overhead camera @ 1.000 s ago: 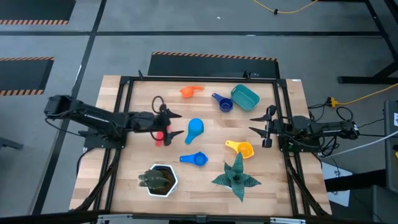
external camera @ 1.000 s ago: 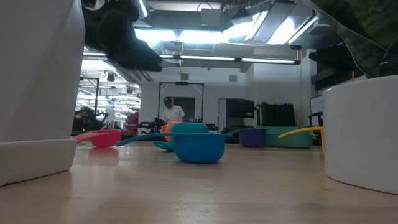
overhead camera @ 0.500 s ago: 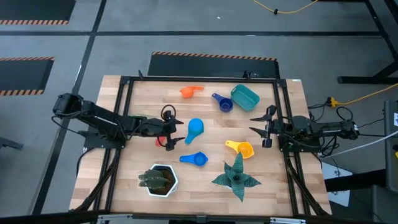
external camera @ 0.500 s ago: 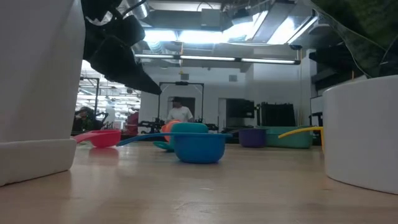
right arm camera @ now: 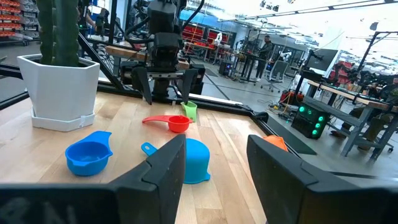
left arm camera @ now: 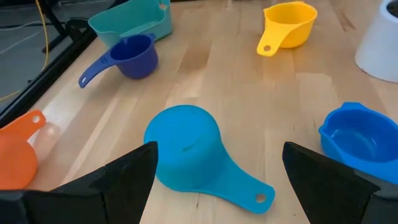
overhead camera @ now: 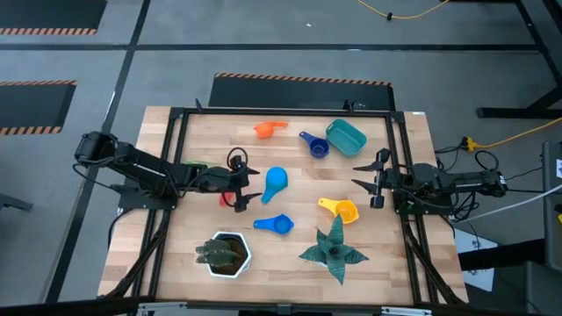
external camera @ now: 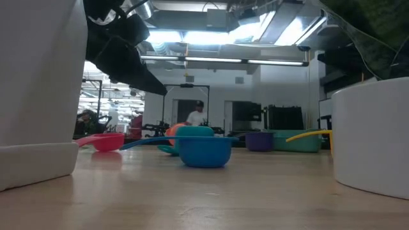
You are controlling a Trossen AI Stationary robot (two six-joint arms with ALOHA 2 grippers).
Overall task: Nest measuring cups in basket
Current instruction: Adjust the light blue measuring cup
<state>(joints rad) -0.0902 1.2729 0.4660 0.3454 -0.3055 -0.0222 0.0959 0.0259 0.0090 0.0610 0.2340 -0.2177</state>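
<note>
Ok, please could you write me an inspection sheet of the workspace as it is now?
Surface: wooden table, no spills seen.
Job's things: basket empty; measuring cups scattered, none nested; light blue cup upside down.
Clutter: potted cactus, green star plant.
Grippers: left gripper open above red cup; right gripper open, empty, at table's right edge.
Cables: yellow cable on floor.
Surroundings: person far behind.

Basket [overhead camera: 346, 136] near table [overhead camera: 406, 263] far right corner, one cup [overhead camera: 313, 144] just beside it. Remaining cups [overhead camera: 274, 182] spread mid-table. Potted plant [overhead camera: 223, 254] and star-shaped plant [overhead camera: 334, 250] along near edge.
</note>
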